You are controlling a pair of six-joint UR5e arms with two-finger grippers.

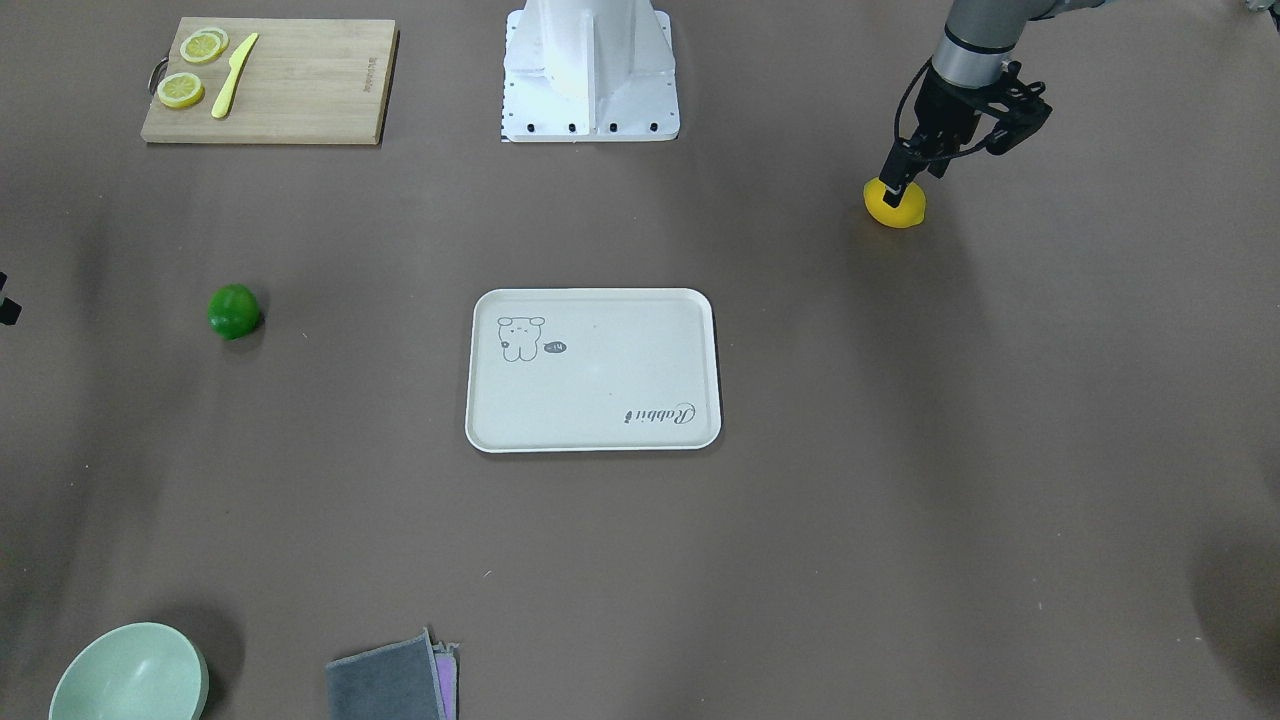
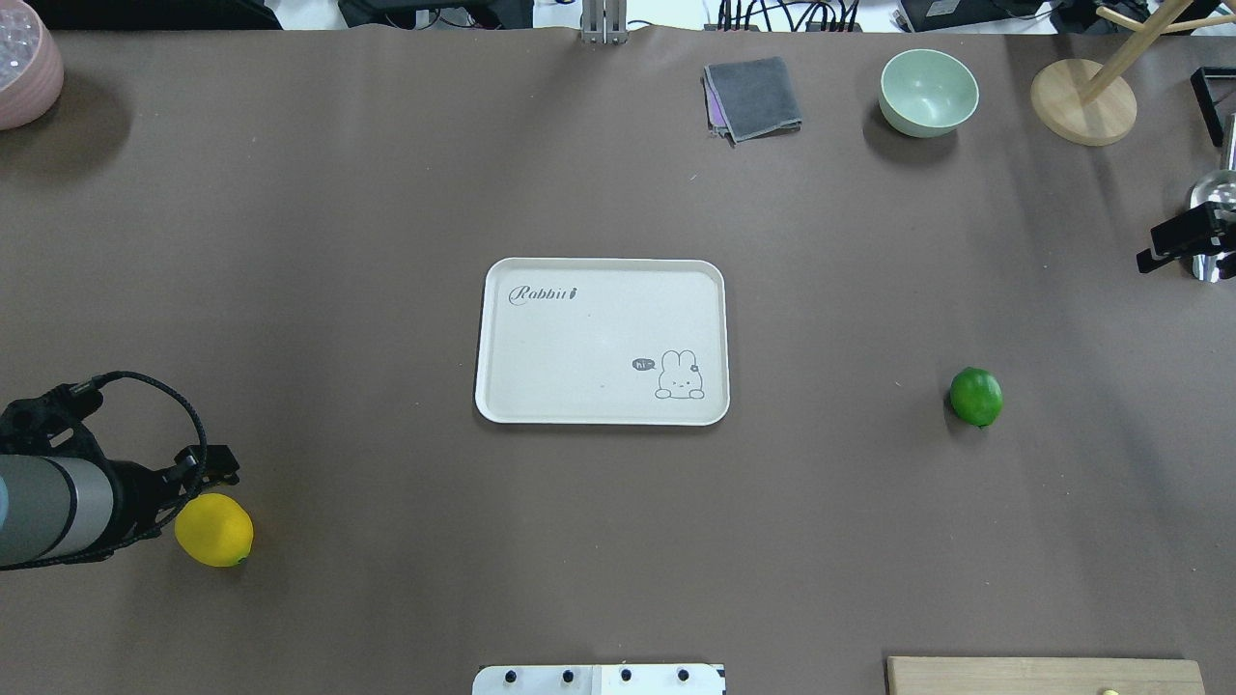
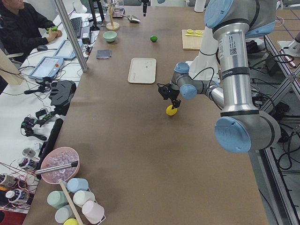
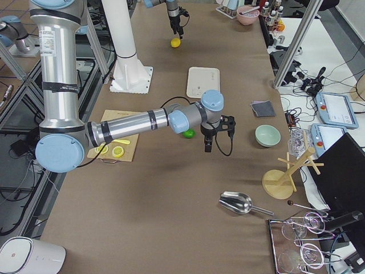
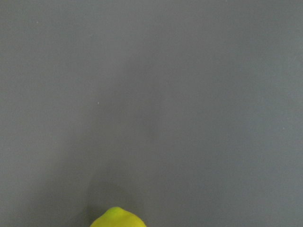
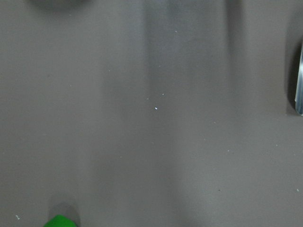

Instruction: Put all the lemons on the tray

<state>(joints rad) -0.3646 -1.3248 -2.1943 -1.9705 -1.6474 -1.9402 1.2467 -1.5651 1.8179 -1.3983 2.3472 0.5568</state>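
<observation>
**Front-facing view.** The tray [image 1: 600, 390] lies at frame centre with neither lemon on it. The yellow lemon [image 1: 897, 207] rests on the table at upper right, well apart from the tray. The left gripper [image 1: 916, 180] stands over it with its fingers spread and not pinching the fruit. One fingertip overlaps the fruit's top, but contact cannot be judged. The green lemon [image 1: 233, 311] sits at mid-left, also off the tray. This view shows the whole cutting board [image 1: 290, 85] at upper left, carrying lemon slices [image 1: 181, 90] and a yellow knife [image 1: 234, 76]; the overhead view shows only the board's edge at lower right. **Exterior right view.** The right gripper [image 4: 217, 137] hangs above the table at frame centre, just right of the green lemon. The overhead and front views catch only a black fragment of it at their edges, so whether its fingers are spread or pressed together cannot be told. **Wrist views.** Each shows bare table and one lemon's tip at the bottom edge, yellow for the left and green for the right; no fingers appear.
</observation>
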